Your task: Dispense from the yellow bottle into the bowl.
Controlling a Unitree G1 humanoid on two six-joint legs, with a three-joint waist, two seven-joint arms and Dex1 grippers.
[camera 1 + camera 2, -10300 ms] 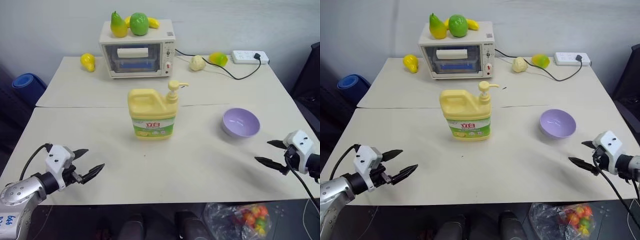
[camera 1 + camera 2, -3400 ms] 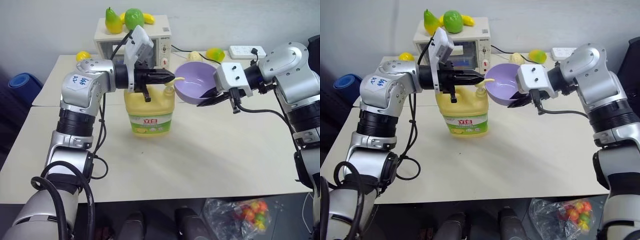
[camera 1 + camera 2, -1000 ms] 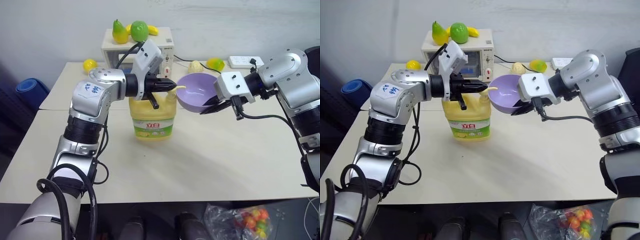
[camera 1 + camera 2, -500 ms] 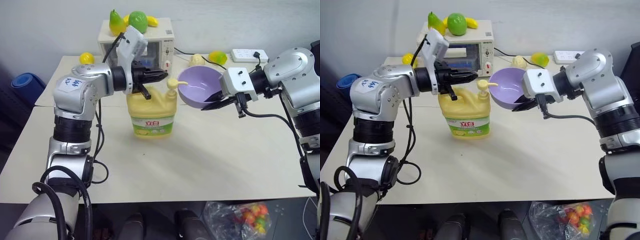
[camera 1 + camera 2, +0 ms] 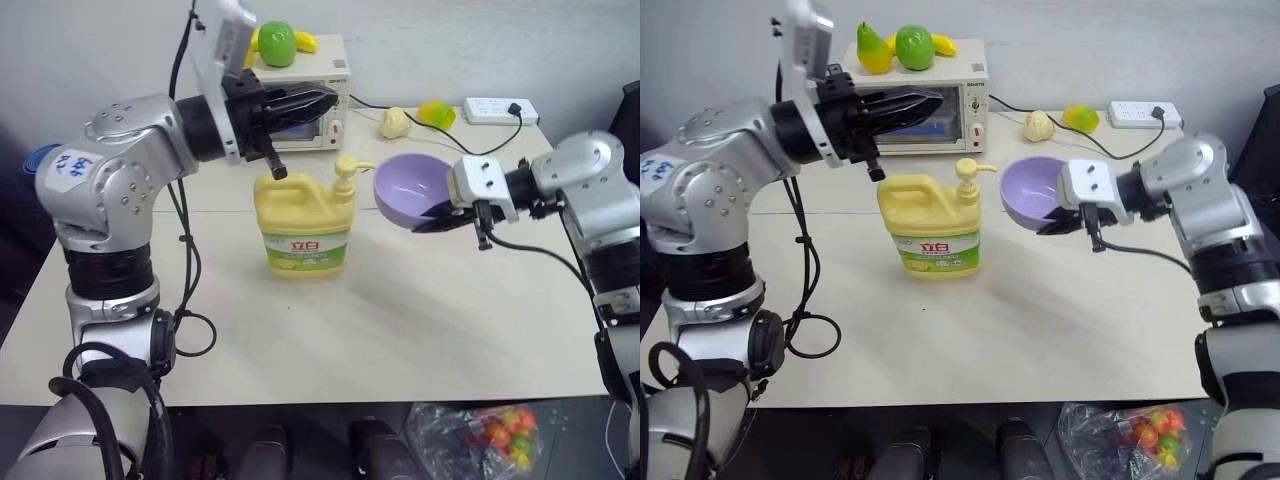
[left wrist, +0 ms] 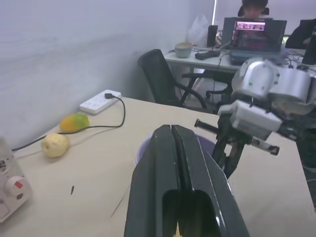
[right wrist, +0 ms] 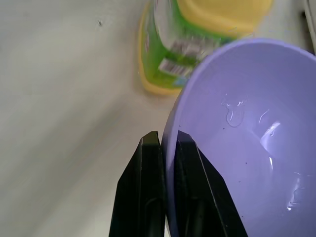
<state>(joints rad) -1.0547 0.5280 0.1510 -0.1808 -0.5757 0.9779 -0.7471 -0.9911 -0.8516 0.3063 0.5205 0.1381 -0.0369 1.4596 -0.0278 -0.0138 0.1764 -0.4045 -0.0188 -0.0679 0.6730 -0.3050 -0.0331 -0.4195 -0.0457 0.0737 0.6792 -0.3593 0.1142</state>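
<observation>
The left end effector (image 5: 322,99), fingers pressed together, has lifted off the pump to the upper middle; the yellow bottle (image 5: 303,222) stands mid-frame on the tabletop (image 5: 400,320); the right end effector (image 7: 163,148), pinching the bowl (image 5: 412,190), has drawn it rightward, liquid droplets inside suggesting dispensing is done

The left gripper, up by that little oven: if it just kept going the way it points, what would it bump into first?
Probably nothing on the table: it points about level, so it should pass above the bowl held by the right gripper, though the wrist view shows both just beyond the shut left gripper.
</observation>
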